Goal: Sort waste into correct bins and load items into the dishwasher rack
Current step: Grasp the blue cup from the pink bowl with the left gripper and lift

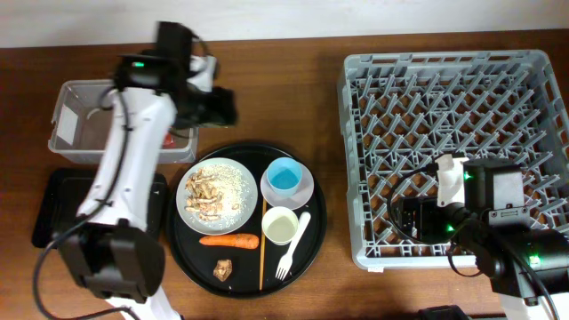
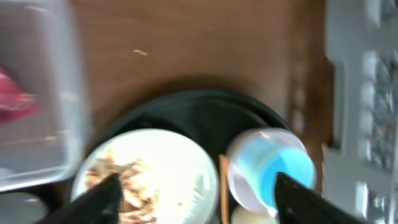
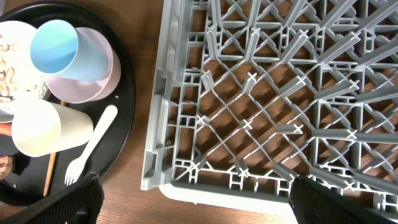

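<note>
Waste, sorted in part: the red wrapper (image 2: 13, 99) lies inside the clear tub (image 1: 76, 93) at the far left of the table (image 1: 293, 89), next to the tub's right wall. The other waste is on the round tray (image 1: 191, 262) at the centre. Pale scraps (image 1: 206, 194) and crumbs are heaped on the plate (image 1: 250, 197) at the tray's left. The carrot (image 1: 229, 240) lies crosswise just near of the plate, and the brown chunk (image 1: 222, 269) sits near of the carrot, close to the tray's near rim.

The chopstick (image 1: 262, 253) runs far to near down the middle of the tray, its middle by the carrot's right end. To its right the blue cup (image 1: 284, 176) sits in the bowl (image 1: 302, 194), with the white cup (image 1: 280, 225) just near of them. The fork (image 1: 293, 247) lies slantwise, tines toward the near rim.

The flat tray (image 1: 53, 213) lies near of the tub and partly under the left arm. The rack (image 1: 348, 160) fills the right of the table and holds no dishes.

The left tool (image 2: 199, 205) hangs over the far edge of the round tray, just right of the tub; its fingers are spread and hold nothing. The right tool (image 3: 196, 202) hangs over the rack's near left corner, fingers wide apart and holding nothing.
</note>
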Available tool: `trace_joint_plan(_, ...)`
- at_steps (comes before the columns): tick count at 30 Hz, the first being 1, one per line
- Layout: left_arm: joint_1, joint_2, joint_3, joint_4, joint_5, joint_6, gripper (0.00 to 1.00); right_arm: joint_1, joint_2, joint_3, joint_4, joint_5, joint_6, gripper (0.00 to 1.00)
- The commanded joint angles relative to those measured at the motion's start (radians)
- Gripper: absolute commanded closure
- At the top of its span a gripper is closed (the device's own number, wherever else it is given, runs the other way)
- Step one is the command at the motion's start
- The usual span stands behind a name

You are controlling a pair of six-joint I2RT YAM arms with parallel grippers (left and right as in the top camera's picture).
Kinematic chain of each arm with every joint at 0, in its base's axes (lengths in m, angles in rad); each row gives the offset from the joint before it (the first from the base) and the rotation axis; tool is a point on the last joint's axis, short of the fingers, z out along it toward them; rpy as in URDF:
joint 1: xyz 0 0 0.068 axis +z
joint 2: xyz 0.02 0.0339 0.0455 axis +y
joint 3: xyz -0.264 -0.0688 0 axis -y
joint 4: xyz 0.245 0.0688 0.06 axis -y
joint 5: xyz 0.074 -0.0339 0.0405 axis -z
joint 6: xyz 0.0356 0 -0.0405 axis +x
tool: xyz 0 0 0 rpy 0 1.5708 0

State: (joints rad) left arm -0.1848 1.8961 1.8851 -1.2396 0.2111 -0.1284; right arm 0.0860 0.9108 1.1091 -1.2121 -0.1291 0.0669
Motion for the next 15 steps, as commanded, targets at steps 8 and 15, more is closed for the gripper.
trace_joint_plan(8,-0.182,0.008,-0.196,0.001,0.037,0.009,0.39,-0.002,0.001,0.021,-0.012,0.010,-0.006,0.01)
trace_joint_plan(15,-0.267,0.011,-0.359,0.196,0.018,0.006,0.42,-0.002,0.001,0.021,-0.023,0.010,-0.006,0.01)
